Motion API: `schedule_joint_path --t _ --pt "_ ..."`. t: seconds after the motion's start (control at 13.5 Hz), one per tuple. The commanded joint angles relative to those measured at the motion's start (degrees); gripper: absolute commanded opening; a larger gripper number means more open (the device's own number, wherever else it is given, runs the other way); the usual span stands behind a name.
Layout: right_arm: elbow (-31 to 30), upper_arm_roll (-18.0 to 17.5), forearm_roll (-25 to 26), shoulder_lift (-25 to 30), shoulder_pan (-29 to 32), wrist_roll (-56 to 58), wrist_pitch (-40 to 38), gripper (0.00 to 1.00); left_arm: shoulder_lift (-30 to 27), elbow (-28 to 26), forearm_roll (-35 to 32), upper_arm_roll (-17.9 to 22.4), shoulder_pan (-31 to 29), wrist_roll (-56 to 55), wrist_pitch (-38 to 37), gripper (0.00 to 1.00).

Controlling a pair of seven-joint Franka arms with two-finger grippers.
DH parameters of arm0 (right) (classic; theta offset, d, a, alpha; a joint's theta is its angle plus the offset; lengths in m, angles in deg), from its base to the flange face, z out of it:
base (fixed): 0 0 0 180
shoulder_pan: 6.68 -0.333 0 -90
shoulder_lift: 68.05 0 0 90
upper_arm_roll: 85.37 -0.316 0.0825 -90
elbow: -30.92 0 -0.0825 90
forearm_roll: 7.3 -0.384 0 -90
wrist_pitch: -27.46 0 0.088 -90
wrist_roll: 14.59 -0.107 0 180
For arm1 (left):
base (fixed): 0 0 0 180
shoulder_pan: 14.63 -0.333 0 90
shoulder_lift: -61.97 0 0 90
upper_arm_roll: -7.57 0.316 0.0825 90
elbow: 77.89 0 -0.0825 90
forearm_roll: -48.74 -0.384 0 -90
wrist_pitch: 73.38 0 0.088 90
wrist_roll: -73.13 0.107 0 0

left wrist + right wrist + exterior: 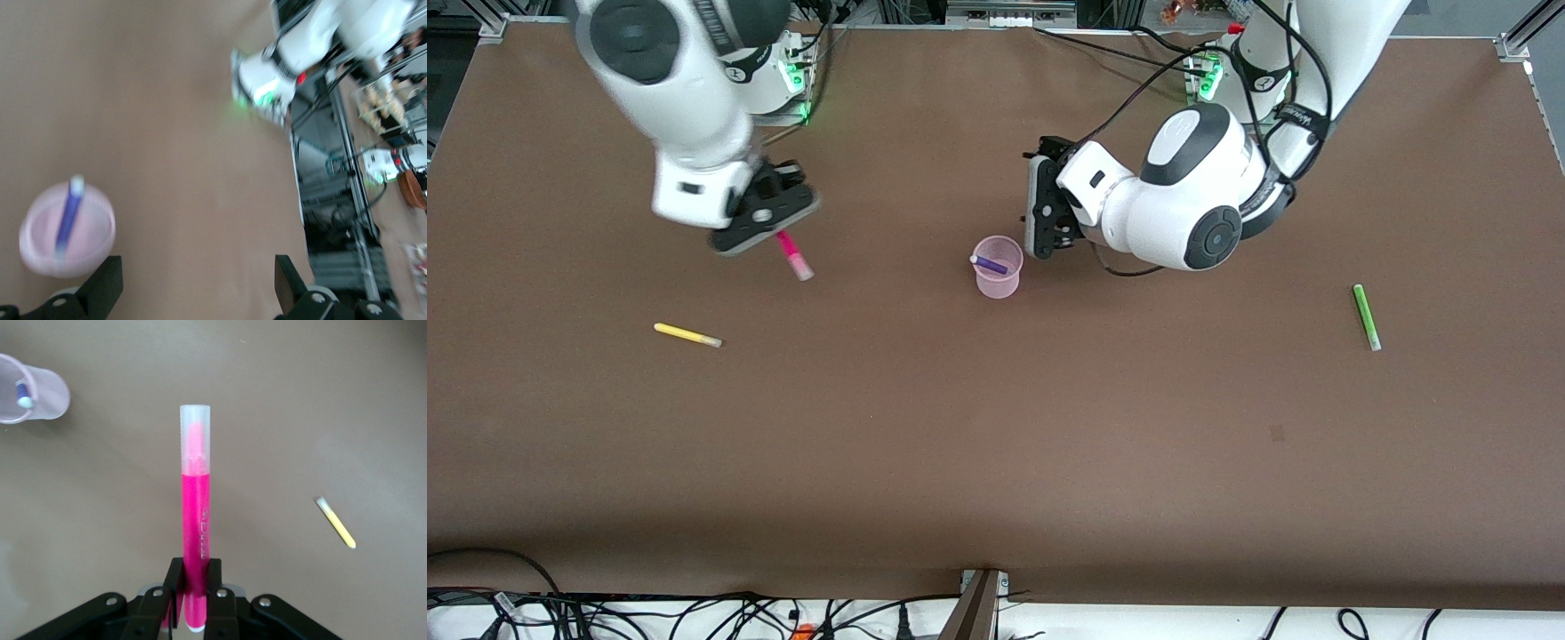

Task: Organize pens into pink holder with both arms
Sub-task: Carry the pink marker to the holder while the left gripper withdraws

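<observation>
The pink holder [997,267] stands mid-table with the purple pen [989,263] leaning inside it. My right gripper [769,227] is shut on the magenta-pink pen [792,255] and holds it above the table, toward the right arm's end. The right wrist view shows that pen [195,513] clamped between the fingers [175,583], pale cap outward. My left gripper [1040,213] is open and empty, just beside the holder; the left wrist view shows the holder [67,230] next to one finger [107,283]. The yellow pen [687,335] and the green pen [1366,316] lie on the table.
The brown table [996,462] reaches to the front edge. The yellow pen lies toward the right arm's end, nearer the camera than the right gripper. The green pen lies toward the left arm's end. Cables run along the table's front edge [694,613].
</observation>
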Motion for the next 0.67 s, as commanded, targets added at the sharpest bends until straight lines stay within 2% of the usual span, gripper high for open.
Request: schedule_joint_path --t 0.0,0.07,0.3,0.37,0.44,0.59 --pt "5.08 0.50 6.08 -5.48 -8.51 -1.30 -1.58 0.00 -1.76 1.87 -11.31 0.11 -2.88 -15.33 -9.95 1.00" --pt "6.40 0.50 8.29 -6.80 -11.50 -3.57 -1.67 0.00 -2.90 2.66 -18.14 0.11 -4.10 -20.08 -12.16 1.00" --pt "7.90 0.50 10.41 -9.44 -17.14 -8.33 -1.67 0.00 -6.07 3.72 -37.66 0.11 -6.13 -30.31 -14.91 1.00" --pt "8.69 0.50 12.51 -10.67 -19.51 -8.34 -1.67 0.00 -6.95 5.03 -40.59 0.11 -7.88 -29.80 -15.08 1.00" --pt "10.52 0.50 14.53 -12.51 -21.71 -8.16 -1.76 0.00 -7.13 7.13 -40.88 -0.50 -10.85 -29.62 -15.95 1.00" --pt "14.65 0.59 17.79 -17.34 -25.40 -8.16 -2.28 0.00 -7.04 12.31 -40.63 -0.16 -12.64 -29.45 -16.23 1.00"
